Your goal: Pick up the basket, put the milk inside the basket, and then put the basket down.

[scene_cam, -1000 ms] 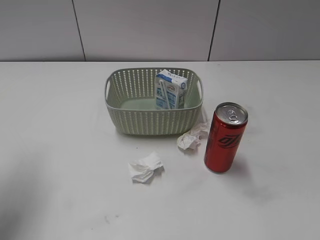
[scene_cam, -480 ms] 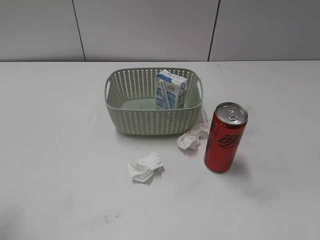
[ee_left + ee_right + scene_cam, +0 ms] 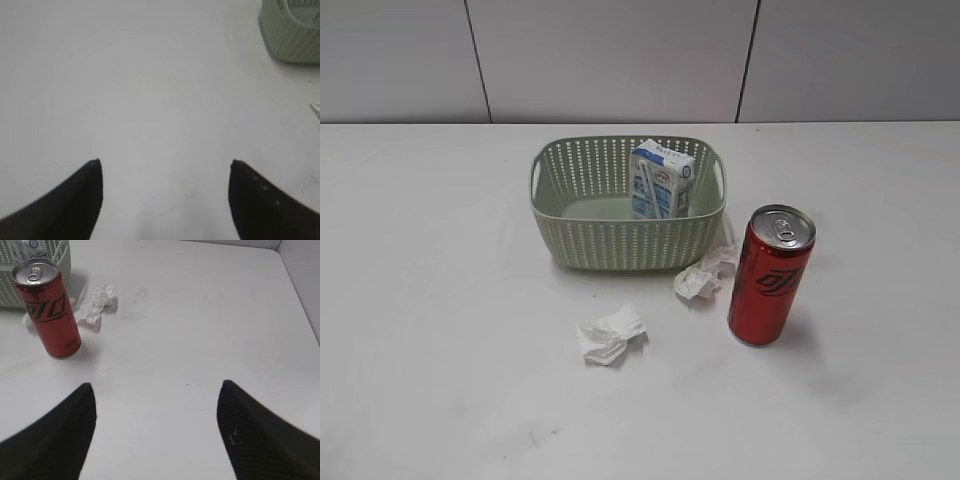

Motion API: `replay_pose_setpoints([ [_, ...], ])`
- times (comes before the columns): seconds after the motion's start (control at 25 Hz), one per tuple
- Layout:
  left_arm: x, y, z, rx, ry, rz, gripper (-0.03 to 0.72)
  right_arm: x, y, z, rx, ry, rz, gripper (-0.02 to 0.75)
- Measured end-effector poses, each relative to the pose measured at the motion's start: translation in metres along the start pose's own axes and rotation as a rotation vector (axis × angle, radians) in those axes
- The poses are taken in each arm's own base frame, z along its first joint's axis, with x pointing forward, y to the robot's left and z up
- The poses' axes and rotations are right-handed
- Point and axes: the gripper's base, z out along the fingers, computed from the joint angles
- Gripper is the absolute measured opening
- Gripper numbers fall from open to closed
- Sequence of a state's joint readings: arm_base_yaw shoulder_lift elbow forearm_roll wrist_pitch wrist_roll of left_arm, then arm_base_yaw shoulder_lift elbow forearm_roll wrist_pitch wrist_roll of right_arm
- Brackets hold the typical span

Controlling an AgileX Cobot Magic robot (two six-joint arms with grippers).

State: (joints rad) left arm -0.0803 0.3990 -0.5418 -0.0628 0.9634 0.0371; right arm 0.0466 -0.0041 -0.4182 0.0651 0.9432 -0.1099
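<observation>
Left gripper [image 3: 164, 162]: jaws spread wide over bare table [image 3: 150, 90], holding nothing.
Right gripper [image 3: 156, 385]: jaws also apart, empty.
Tissues: 1 wad [image 3: 610, 336] nearest, another [image 3: 703, 276] beside the red can [image 3: 769, 275].
Basket [image 3: 620, 240]: resting on the table.
Milk [image 3: 661, 180]: upright inside the basket, right side.

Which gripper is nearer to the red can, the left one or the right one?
Right. The right gripper has the can standing just ahead, to its left. The left gripper sees only the basket corner far ahead; no can there.
</observation>
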Motion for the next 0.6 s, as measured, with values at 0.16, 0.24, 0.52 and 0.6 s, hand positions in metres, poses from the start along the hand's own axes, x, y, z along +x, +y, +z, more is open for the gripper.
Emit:
replay_pose_setpoints([
  [0.16, 0.012, -0.001, -0.006, 0.004, 0.012, 0.001, 0.589, 0.000, 0.000, 0.000, 0.000, 0.000, 0.000, 0.590],
  [0.24, 0.018, -0.001, -0.008, 0.004, 0.012, 0.002, 0.589, 0.000, 0.000, 0.000, 0.000, 0.000, 0.000, 0.590],
  [0.52, 0.030, -0.002, -0.027, 0.004, -0.127, 0.009, 0.588, 0.000, 0.000, 0.000, 0.000, 0.000, 0.000, 0.590],
  [0.6, 0.033, -0.002, -0.032, 0.004, -0.164, 0.011, 0.585, 0.000, 0.000, 0.000, 0.000, 0.000, 0.000, 0.590],
])
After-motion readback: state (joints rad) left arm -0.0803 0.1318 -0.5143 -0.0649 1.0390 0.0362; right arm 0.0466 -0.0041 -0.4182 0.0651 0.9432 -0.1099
